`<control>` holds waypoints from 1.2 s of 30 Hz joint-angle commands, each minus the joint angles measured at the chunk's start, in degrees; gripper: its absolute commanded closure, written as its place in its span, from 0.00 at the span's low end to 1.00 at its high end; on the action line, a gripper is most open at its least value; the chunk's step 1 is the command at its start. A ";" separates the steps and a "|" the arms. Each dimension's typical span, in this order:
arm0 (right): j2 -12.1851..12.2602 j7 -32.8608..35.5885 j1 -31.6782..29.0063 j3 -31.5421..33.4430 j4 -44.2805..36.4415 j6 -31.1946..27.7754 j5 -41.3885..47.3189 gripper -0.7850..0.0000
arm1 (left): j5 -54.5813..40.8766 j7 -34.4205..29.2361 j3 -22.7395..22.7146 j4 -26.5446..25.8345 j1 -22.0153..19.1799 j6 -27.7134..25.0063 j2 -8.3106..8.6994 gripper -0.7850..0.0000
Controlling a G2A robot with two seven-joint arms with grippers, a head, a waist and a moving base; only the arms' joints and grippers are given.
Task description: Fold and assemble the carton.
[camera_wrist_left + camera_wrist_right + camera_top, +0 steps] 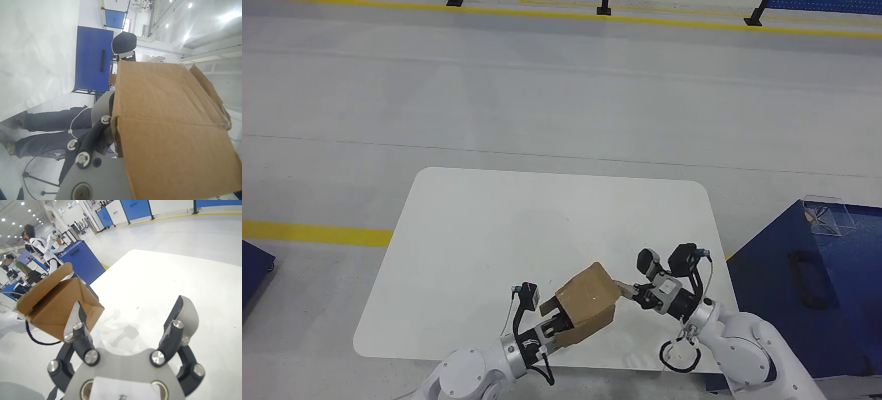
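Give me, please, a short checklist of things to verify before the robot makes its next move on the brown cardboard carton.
1. Left gripper grips the brown cardboard carton: ok, it is shut on the carton's near edge.
2. Carton is clear of the white table: ok, the right wrist view shows it held in the air.
3. Right gripper is ready to take a flap: ok, it is wide open beside the carton.
4. Right gripper's finger touches the carton: cannot tell, it only overlaps the carton's corner.
5. End flaps are folded shut: not ok, one end flap stands out.
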 commanded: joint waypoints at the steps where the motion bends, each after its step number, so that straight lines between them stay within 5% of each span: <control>1: 0.05 1.57 0.26 0.01 0.68 0.38 0.09 0.00 | 0.08 -0.12 -0.06 0.00 0.05 0.00 0.01 1.00; 18: -0.13 3.63 1.20 -1.74 1.28 -2.30 3.23 0.00 | 0.12 0.52 0.94 0.76 -1.29 0.72 -0.48 1.00; 28: -0.29 -17.37 -2.65 10.37 2.23 2.63 2.43 0.00 | -0.58 -0.35 0.39 1.23 -1.84 -0.48 -0.53 1.00; 36: -0.32 -17.90 -2.91 10.49 2.09 2.22 2.82 0.00 | -0.58 -0.35 0.39 1.23 -1.84 -0.48 -0.53 1.00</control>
